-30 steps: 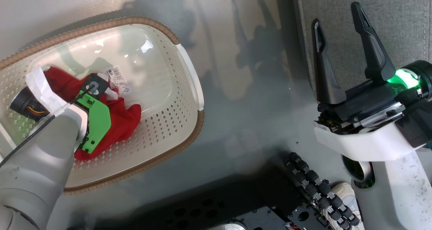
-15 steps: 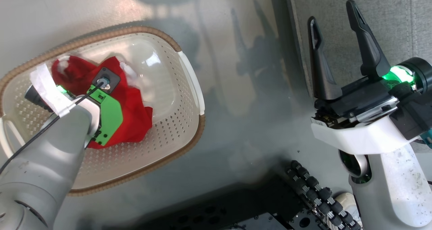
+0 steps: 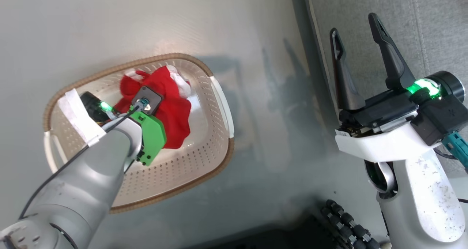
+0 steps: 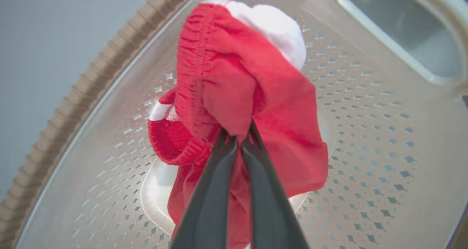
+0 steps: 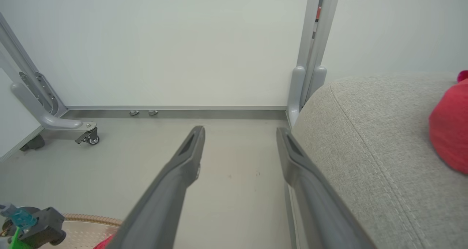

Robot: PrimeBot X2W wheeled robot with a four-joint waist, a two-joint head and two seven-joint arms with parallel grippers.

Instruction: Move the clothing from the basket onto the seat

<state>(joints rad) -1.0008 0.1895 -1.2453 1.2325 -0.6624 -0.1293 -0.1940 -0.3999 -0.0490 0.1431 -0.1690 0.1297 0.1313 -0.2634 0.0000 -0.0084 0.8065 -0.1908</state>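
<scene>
Left end effector (image 4: pixel 237 132) is pressed together, pinching a fold of the red garment (image 4: pixel 226 77). A second ago it was down low on the cloth, which lay spread on the bottom of the basket (image 3: pixel 182 168), and the jaws were just finishing their close. Now the cloth is bunched and hangs from the tips, white trim showing, mostly clear of the bottom but still above and inside the basket. The head view has shifted too, with the basket sitting smaller and further in, so that is the camera moving and not the basket.

Right end effector (image 3: pixel 354 24) stays spread wide and empty, held over the edge of the seat (image 3: pixel 438 22). The right wrist view shows another red piece (image 5: pixel 449 128) already on the seat.

Meaning: grasp looks good and the lift is under way. Carrying across the floor (image 3: pixel 109 22) to the seat and letting go are not yet done. The pinch is thin, so the cloth might slip.
</scene>
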